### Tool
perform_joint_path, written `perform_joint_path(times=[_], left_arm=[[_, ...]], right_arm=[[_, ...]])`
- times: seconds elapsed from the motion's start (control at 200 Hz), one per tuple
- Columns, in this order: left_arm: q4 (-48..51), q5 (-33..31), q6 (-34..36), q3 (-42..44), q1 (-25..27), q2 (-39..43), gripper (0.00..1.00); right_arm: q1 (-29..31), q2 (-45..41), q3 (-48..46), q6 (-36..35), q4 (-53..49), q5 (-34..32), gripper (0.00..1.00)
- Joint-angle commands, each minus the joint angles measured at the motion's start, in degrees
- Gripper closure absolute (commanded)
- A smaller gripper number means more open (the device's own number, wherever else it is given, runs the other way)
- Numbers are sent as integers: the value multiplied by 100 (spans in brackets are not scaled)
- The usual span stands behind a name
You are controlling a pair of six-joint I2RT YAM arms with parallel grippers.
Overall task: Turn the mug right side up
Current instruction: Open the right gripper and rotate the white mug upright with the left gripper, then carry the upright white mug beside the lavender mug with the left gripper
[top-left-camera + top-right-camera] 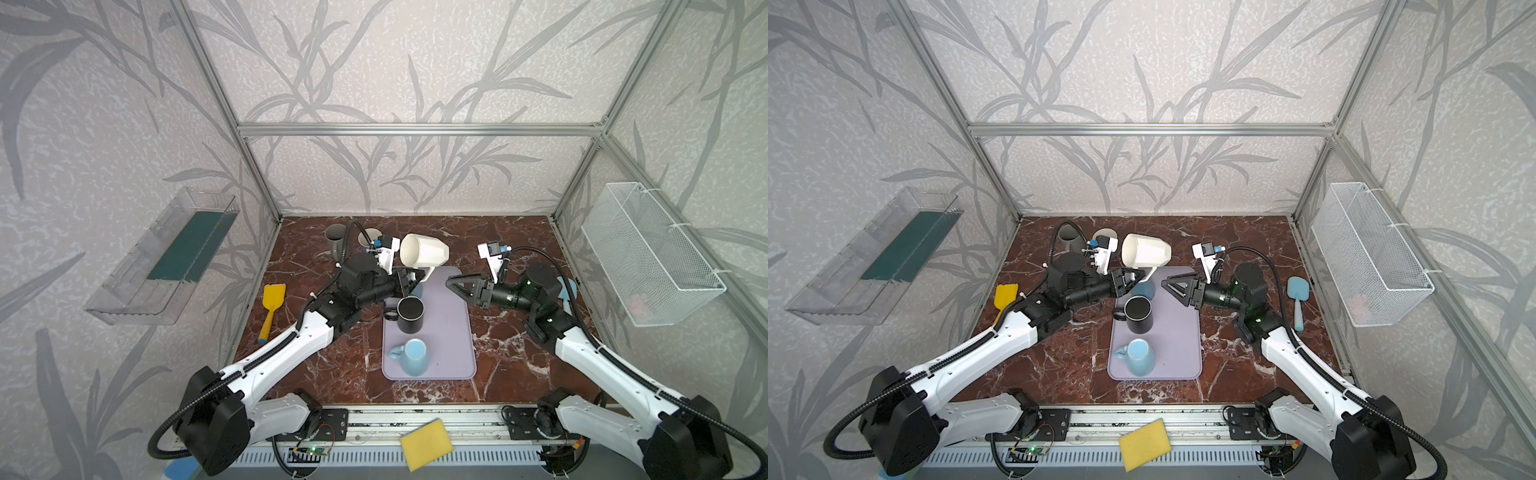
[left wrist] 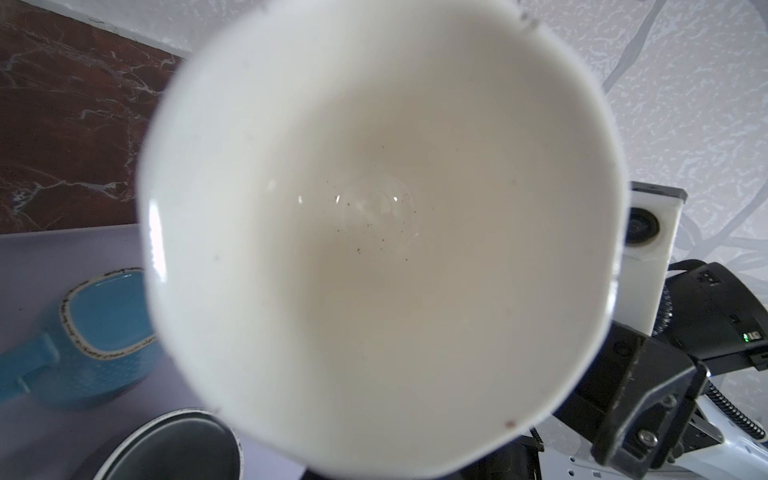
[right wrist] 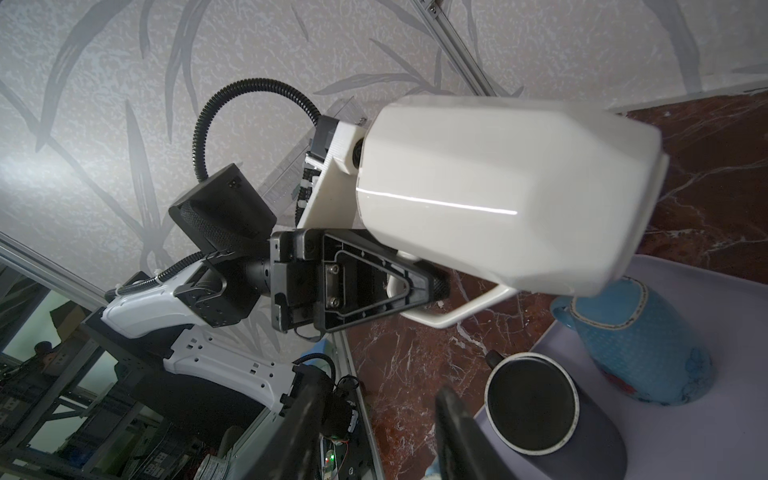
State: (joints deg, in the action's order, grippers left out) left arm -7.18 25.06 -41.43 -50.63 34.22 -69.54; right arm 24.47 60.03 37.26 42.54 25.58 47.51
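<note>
The white mug [image 1: 426,251] [image 1: 1148,251] hangs in the air over the far end of the purple mat [image 1: 449,332], tipped on its side. Its mouth faces the left wrist camera, so the left wrist view is filled by the mug's empty inside [image 2: 382,232]. My left gripper [image 1: 411,278] [image 1: 1133,276] is shut on the mug's handle [image 3: 469,307], below the body. My right gripper [image 1: 451,284] [image 1: 1165,284] [image 3: 378,399] stands open and empty to the right of the mug, apart from it.
On the mat stand a black mug [image 1: 410,313], a light blue mug [image 1: 415,356] and an upside-down blue mug [image 3: 636,345] under the white one. Grey cups [image 1: 334,239] stand at the back left. A yellow spatula [image 1: 272,307] lies left, a blue spatula [image 1: 1298,299] right.
</note>
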Motion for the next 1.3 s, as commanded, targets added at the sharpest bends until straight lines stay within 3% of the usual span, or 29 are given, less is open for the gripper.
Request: perform_joint_path(times=[0.0, 0.43, 0.76, 1.295], left_arm=[[-312, -58, 264, -421, -123, -60, 100], [357, -88, 637, -1084, -548, -706, 100], [1183, -501, 1158, -1788, -751, -1369, 100], [2539, -1256, 1916, -3110, -899, -2683, 100]], right_arm=[[-49, -162, -86, -63, 6, 22, 54], [-162, -498, -293, -374, -578, -136, 55], [-171, -760, -223, -964, -1381, -426, 55], [-179, -791, -324, -1046, -1493, -470, 57]])
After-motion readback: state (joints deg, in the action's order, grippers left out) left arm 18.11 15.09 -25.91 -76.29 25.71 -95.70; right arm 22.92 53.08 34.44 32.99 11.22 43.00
